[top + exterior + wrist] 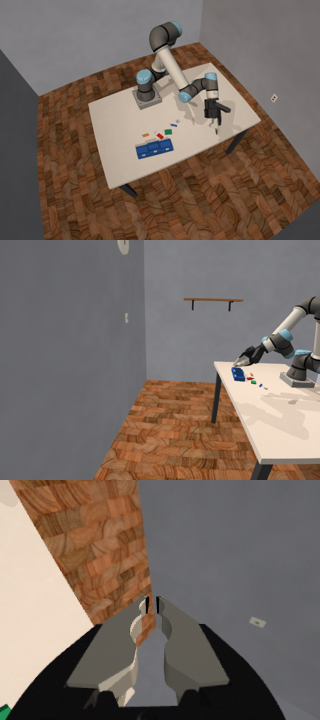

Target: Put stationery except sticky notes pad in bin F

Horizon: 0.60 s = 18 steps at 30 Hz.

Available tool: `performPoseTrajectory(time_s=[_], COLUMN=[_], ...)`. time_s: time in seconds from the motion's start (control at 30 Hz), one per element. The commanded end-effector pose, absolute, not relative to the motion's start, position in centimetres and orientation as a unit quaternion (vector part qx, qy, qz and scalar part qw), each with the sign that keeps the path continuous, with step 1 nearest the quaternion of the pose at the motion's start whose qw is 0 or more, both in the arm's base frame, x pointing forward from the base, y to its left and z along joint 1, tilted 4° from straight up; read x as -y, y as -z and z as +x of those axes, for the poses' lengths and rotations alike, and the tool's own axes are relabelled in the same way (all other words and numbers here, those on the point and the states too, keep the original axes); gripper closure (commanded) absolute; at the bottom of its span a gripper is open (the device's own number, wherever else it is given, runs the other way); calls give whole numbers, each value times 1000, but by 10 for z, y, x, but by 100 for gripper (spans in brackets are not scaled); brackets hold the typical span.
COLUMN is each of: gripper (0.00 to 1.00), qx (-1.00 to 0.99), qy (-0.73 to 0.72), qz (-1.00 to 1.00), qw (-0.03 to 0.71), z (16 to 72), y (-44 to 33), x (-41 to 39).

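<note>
1 arm (172,67) reaches over the table (118,165) edge, its fingers closed, holding nothing.

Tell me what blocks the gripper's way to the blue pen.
Nothing visible does. The shut, empty gripper hangs near the table's edge; only bare table lies between it and the blue pen.

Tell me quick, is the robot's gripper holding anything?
Gripper: shut, holding nothing, off to the side of the stationery.
</note>
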<state>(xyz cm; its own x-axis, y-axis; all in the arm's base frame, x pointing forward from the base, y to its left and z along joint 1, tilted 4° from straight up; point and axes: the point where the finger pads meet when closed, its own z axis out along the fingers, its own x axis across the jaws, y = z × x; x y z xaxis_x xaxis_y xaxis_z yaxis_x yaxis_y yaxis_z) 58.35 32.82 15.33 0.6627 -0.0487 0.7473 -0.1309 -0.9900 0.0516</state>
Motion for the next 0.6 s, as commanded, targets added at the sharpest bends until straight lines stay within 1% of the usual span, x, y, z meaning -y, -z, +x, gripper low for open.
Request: performPoseTrajectory(time_s=[0.0,0.07,0.23,0.3,0.57], gripper=[96,96,96,96,96], qx=[92,92,92,129,166], qy=[-374,-374,-374,-348,-320], qz=[921,921,921,928,931], qw=[49,49,49,48,46], z=[586,587,587,585,580], y=[-153,-153,-153,-152,-150], x=[-302,-290,-290,-274,-234])
